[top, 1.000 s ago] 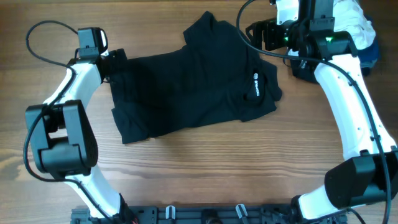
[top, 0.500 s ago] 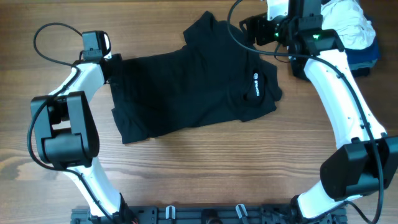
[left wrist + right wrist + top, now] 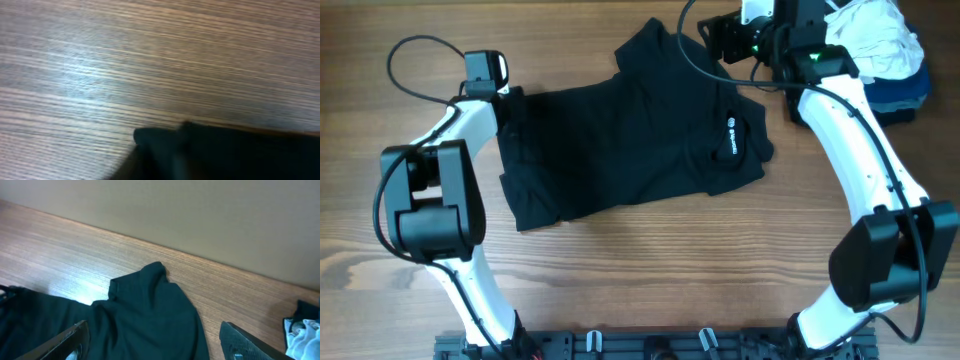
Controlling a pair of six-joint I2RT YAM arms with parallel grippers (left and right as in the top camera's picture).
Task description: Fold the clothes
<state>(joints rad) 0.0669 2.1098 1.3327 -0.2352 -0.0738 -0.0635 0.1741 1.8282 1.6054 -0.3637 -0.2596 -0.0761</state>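
Note:
The clothes [image 3: 620,150], a black T-shirt with a small white logo [image 3: 730,135], lie spread across the middle of the wooden table. My left gripper [image 3: 507,100] sits at the shirt's far left corner. In the left wrist view black cloth [image 3: 225,155] fills the place of the jaws and no finger stands out at either side, so the jaws look shut on the cloth. My right gripper [image 3: 712,38] hovers open at the shirt's far right. One of its fingers [image 3: 75,337] shows wide apart from the other, above the cloth [image 3: 150,315], and they hold nothing.
A heap of white, grey and blue garments [image 3: 880,45] lies at the far right corner, just behind the right arm. Bare wood [image 3: 650,270] stretches in front of the shirt. A pale wall [image 3: 200,210] rises behind the table's far edge.
The left gripper has slid slightly right onto the shirt's corner and its jaws have closed. The right gripper has moved left and farther back, toward the shirt's far sleeve.

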